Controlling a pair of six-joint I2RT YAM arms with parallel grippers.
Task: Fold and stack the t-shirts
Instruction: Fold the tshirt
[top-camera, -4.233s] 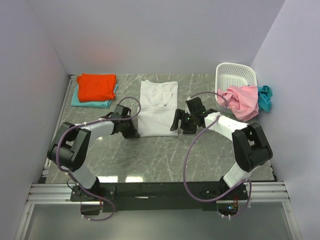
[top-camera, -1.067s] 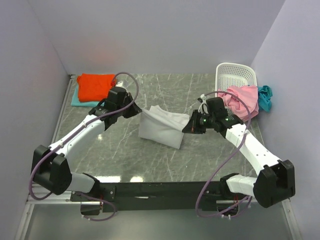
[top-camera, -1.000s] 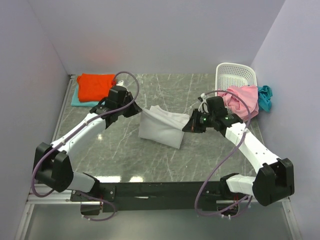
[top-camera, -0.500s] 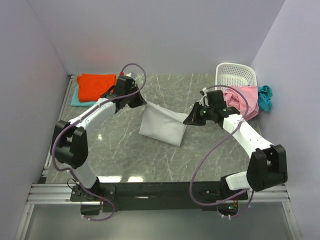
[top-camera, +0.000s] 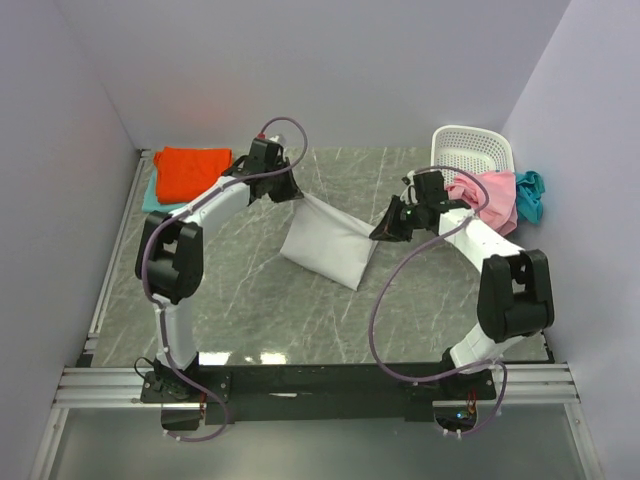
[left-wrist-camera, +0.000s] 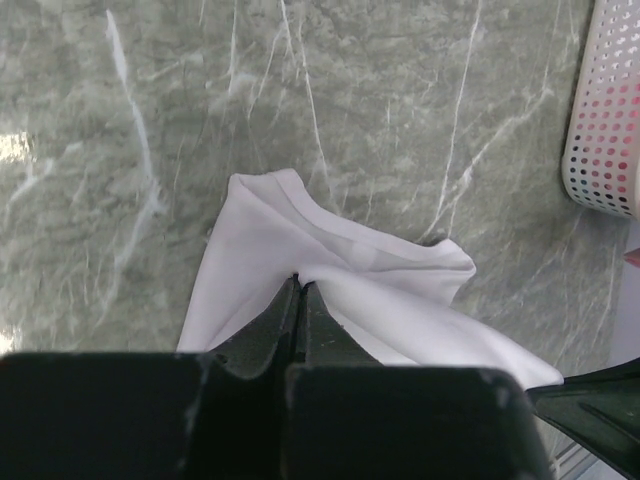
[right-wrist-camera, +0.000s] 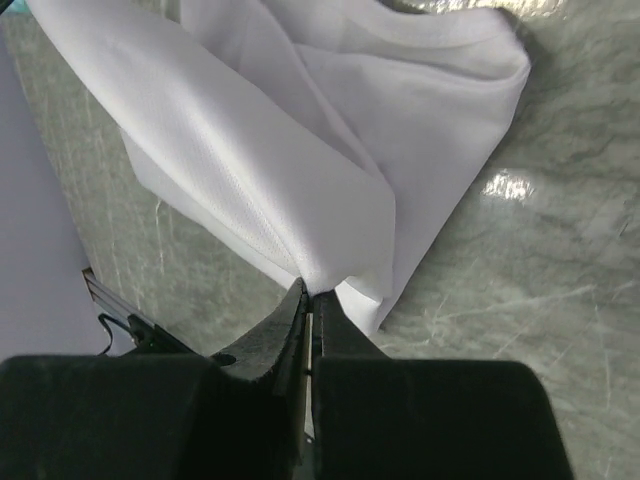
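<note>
**White T-Shirt Held Between Both Arms**

The left end effector is pressed together on one upper corner of the white t-shirt. The right end effector pinches the opposite corner. The cloth is stretched taut between them over the middle of the marble surface, and its lower part sags down onto it.

At the far left, an orange-red t-shirt lies folded on a pale aqua t-shirt. At the far right, a pink t-shirt drapes over the rim of the white basket. A teal-blue t-shirt lies just beside the pink one.
</note>
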